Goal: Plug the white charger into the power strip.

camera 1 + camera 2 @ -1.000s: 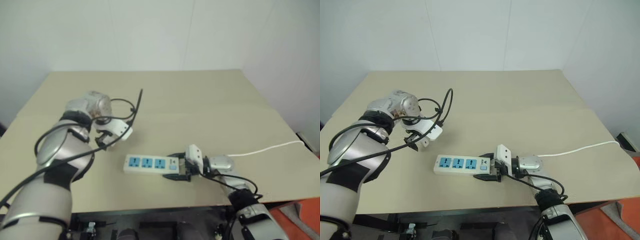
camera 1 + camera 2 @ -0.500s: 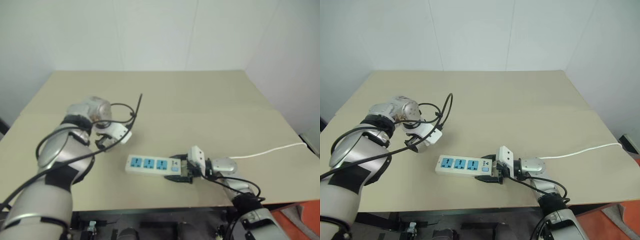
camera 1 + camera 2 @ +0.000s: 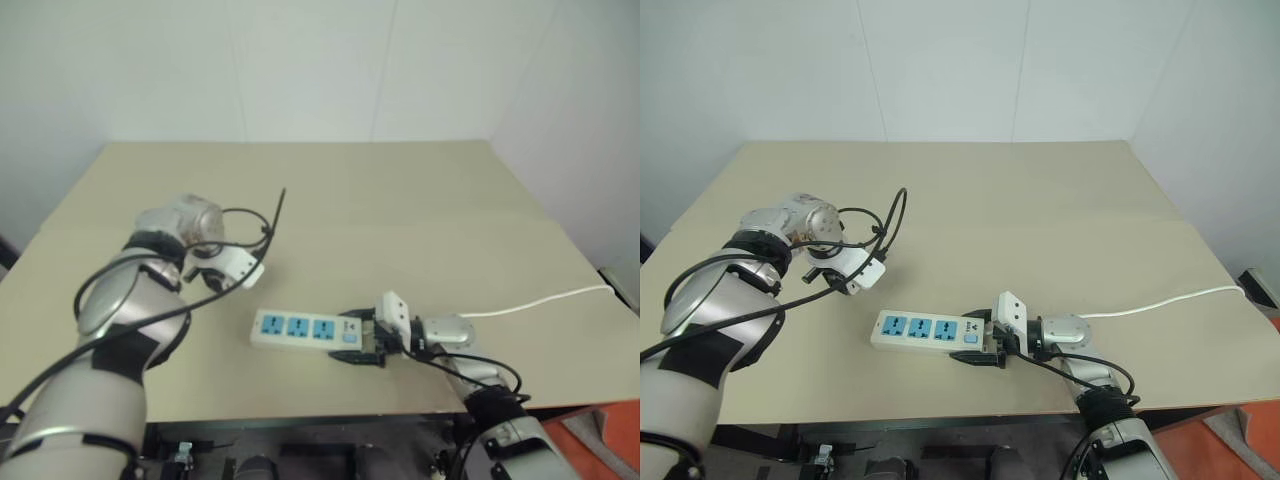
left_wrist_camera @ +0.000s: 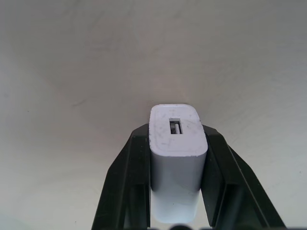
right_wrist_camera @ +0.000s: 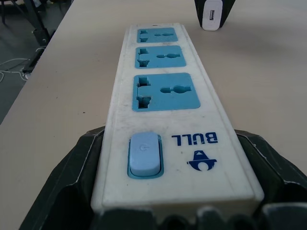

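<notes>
Head views — table (image 3: 1040,200): tan top, holding all items listed. Power strip (image 3: 925,331): lies flat near the front edge, three blue socket faces up, switch end toward the right arm, thin white cord (image 3: 1160,298) trailing off toward the robot's right. Right gripper (image 3: 983,345): set about the switch end of the strip, one black finger along each long side, bracing it. Left gripper (image 3: 845,285): pointing steeply down at the table, to the left of the strip and a little farther back, apart from it.

Left wrist view — white charger (image 4: 176,163): pinched between the two black fingers (image 4: 129,177), one pressed against each side, its slotted port face turned to the camera. Prongs hidden. Whether the block rests on the table or is just off it cannot be told.

Right wrist view — strip seen lengthwise; both fingers (image 5: 72,187) lie against its sides at the switch (image 5: 144,154) end, spread to the strip's width. All three sockets vacant. The charger (image 5: 211,13) shows beyond the far end, in the other gripper's grasp.

Step in hand, as judged — charger grasped, not yet carried across. Next move calls for lifting it, bringing it over a blue socket, squaring the prongs to the slots and pressing straight down while the right gripper holds the strip.
</notes>
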